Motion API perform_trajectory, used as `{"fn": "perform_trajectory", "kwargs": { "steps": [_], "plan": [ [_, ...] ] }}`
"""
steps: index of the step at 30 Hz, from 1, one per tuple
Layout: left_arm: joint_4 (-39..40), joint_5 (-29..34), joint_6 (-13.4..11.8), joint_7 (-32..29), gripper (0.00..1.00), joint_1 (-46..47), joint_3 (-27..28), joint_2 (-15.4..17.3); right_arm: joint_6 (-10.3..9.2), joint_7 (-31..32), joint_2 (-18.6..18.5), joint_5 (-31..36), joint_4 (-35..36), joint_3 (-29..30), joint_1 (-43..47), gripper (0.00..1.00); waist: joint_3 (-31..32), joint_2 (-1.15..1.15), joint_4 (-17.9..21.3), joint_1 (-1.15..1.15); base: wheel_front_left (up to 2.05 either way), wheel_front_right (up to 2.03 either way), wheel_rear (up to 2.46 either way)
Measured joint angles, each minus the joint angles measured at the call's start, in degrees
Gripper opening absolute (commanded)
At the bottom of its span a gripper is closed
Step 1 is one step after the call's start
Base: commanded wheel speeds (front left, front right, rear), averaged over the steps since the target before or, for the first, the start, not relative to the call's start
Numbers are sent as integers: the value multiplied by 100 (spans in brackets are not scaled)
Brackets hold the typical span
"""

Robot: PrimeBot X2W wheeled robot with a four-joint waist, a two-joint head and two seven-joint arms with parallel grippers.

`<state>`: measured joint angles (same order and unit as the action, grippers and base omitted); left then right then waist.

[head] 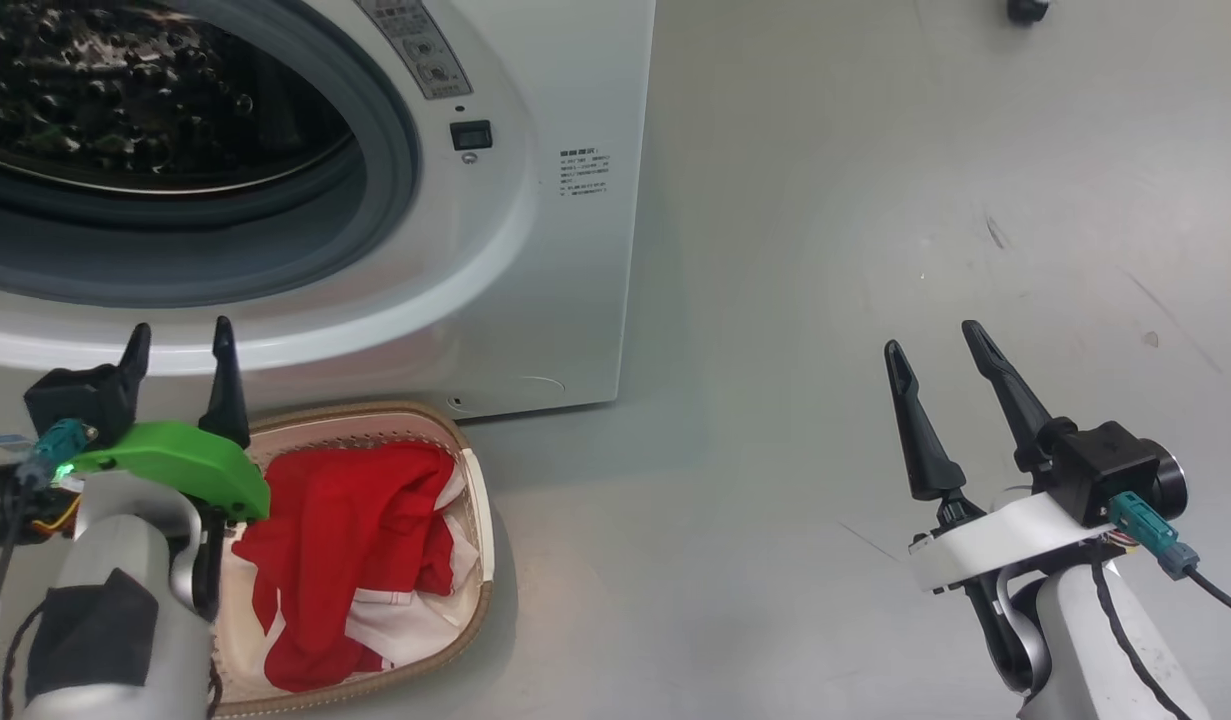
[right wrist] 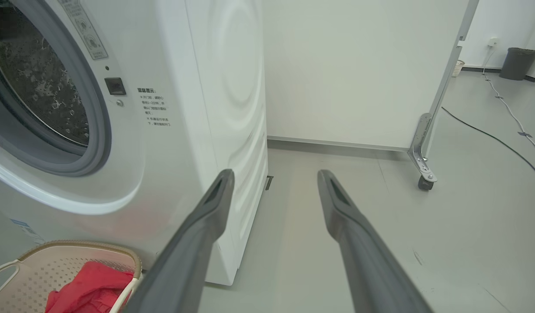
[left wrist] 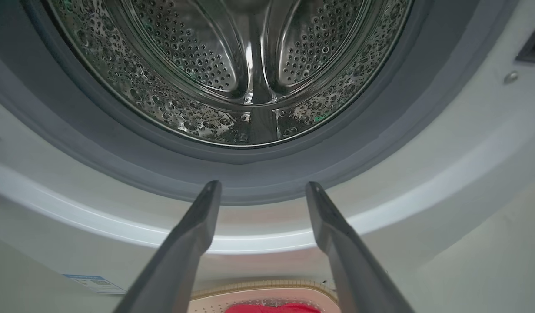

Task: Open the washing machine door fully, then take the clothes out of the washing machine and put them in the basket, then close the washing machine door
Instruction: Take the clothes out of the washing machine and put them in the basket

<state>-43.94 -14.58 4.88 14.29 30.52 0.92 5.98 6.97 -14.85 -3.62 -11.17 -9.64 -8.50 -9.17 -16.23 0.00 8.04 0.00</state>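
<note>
Where the head view looks down, the washing machine [head: 575,250] stands with its porthole [head: 175,150] uncovered; the basket [head: 480,500] sits on the floor [head: 825,250] just before it, red-and-white clothes [head: 355,540] heaped inside. Left gripper [head: 180,330]: above the basket's edge, fingers wide, empty. Right gripper [head: 932,338]: over the floor, well apart, fingers wide, empty. Left wrist view: perforated steel drum [left wrist: 250,65], grey gasket [left wrist: 267,174]. Right wrist view: machine's side panel [right wrist: 232,87], basket lower left.

Head view: we look forward and down, from near, onto the washing machine [head: 575,300] front, the basket [head: 375,412] and the floor [head: 825,400]. Left wrist view: we face into the open drum [left wrist: 197,56], very close. Right wrist view: we look low past the machine's right corner toward a wall [right wrist: 350,65]. All three views share drum and basket.
</note>
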Motion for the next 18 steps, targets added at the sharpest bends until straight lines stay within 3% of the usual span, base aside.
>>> {"fn": "perform_trajectory", "kwargs": {
  "steps": [18],
  "plan": [
    [1405, -22, 197, 14, 100, -1148, -165, -288, 0, 0, 8, -34, -25, 68, 404, 100, 972, 0, -428, 0, 0, 0, 0]
  ]
}}
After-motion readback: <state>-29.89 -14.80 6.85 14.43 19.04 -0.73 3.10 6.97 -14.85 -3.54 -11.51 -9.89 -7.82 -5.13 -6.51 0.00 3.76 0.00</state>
